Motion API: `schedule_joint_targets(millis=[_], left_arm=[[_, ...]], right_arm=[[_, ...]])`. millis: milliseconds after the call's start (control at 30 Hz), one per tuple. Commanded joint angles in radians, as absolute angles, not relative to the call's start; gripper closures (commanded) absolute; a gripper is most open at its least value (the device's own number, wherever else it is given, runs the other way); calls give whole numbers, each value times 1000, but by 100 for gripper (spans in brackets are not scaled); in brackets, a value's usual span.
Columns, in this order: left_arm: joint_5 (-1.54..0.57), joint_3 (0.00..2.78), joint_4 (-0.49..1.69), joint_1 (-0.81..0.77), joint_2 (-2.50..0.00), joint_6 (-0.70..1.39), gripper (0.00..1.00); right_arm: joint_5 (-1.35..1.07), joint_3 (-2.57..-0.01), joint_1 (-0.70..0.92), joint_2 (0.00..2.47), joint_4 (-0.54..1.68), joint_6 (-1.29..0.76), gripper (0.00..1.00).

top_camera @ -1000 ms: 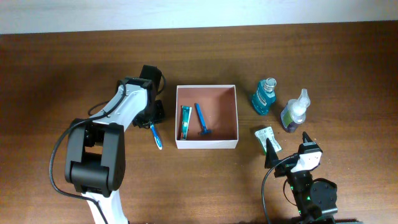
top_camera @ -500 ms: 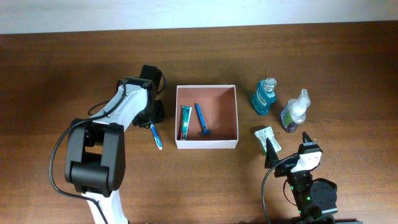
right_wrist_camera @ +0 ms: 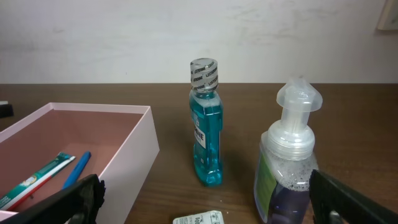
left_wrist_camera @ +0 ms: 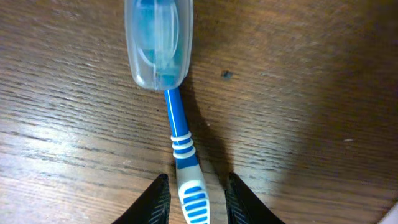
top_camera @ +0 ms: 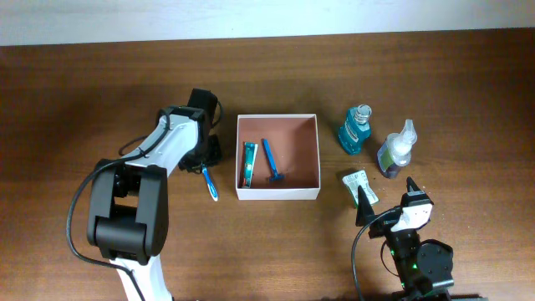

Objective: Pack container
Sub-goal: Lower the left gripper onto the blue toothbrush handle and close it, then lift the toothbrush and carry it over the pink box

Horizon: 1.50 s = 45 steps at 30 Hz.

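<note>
The container stands at mid-table, a shallow white-walled square box with a reddish-brown inside; its pink wall shows in the right wrist view. In it lie a green tube and a blue razor. Left of the box a blue-and-white toothbrush with a clear head cap lies flat on the wood. My left gripper straddles its handle, narrow gaps on both sides, closing. My right gripper stands wide open near the front edge, nothing between its fingers.
Right of the box stand a teal mouthwash bottle and a purple pump bottle, both upright. A small white-green sachet lies flat just ahead of my right gripper. A pale wall runs along the table's far edge.
</note>
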<state>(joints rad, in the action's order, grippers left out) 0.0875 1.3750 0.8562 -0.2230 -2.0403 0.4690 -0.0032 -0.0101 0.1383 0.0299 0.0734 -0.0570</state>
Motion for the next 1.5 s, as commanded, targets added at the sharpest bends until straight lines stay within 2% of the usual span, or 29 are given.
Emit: schedule_joint_targets(millis=[0, 133, 167, 233, 400, 467, 600, 867, 1167, 1467], left_arm=[[106, 1343, 842, -220, -2049, 479, 70], [106, 1340, 840, -219, -2049, 479, 70], [106, 1340, 841, -219, -2049, 479, 76], [106, 1340, 841, -219, -2049, 479, 81], [106, 1340, 838, -220, -2049, 478, 84], [106, 1340, 838, -220, -2049, 478, 94], [106, 1341, 838, -220, -2049, 478, 99], [112, 1411, 900, -220, -2049, 455, 99], [161, 1636, 1126, -223, -2048, 455, 99], [13, 1760, 1196, -271, -2048, 455, 99]], right_arm=[[5, -6, 144, 26, 79, -68, 2], [5, -6, 144, 26, 80, -68, 2], [5, -6, 144, 26, 80, -68, 2], [5, -6, 144, 26, 79, -68, 2], [5, -6, 144, 26, 80, -68, 2], [5, -6, 144, 26, 80, -68, 2], [5, -6, 144, 26, 80, -68, 2], [5, -6, 144, 26, 79, -68, 2], [5, -6, 144, 26, 80, -68, 2], [5, -6, 144, 26, 80, -68, 2]])
